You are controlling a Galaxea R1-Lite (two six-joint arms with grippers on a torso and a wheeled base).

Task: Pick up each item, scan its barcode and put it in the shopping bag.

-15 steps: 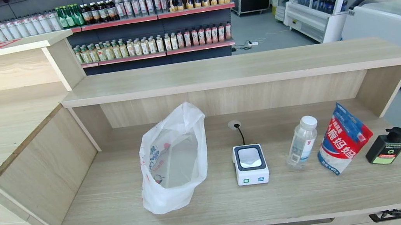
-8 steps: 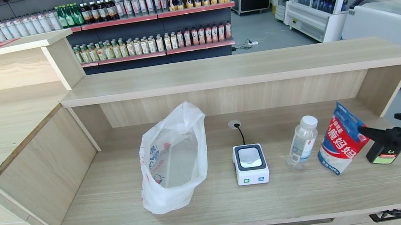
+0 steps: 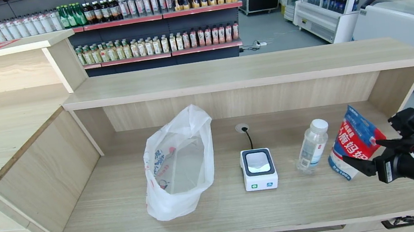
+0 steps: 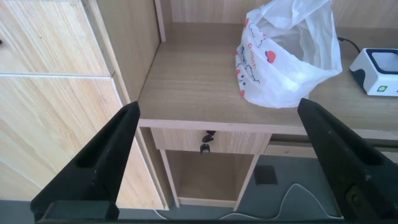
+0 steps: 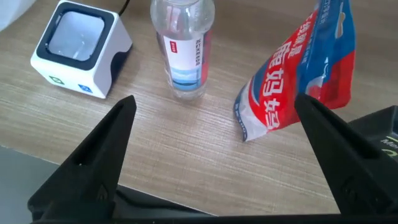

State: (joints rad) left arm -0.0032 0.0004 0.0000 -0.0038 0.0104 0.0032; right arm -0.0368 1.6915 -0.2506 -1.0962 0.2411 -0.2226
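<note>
Pouch [image 3: 352, 133], red and blue, stands on the counter [image 3: 224, 210] right of the scanner [image 3: 259, 168], past the water bottle [image 3: 311, 145]. Left of the scanner sits the shopping bag [image 3: 177, 164]. Right pincer [image 3: 361, 151] hovers spread at the pouch; left pincer [image 4: 217, 106] is spread too.

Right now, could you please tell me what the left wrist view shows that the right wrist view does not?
The left wrist view has the shopping bag and a keyed drawer under the counter. The right wrist view instead has the water bottle and the red-and-blue pouch. Both share the scanner and the counter.
</note>
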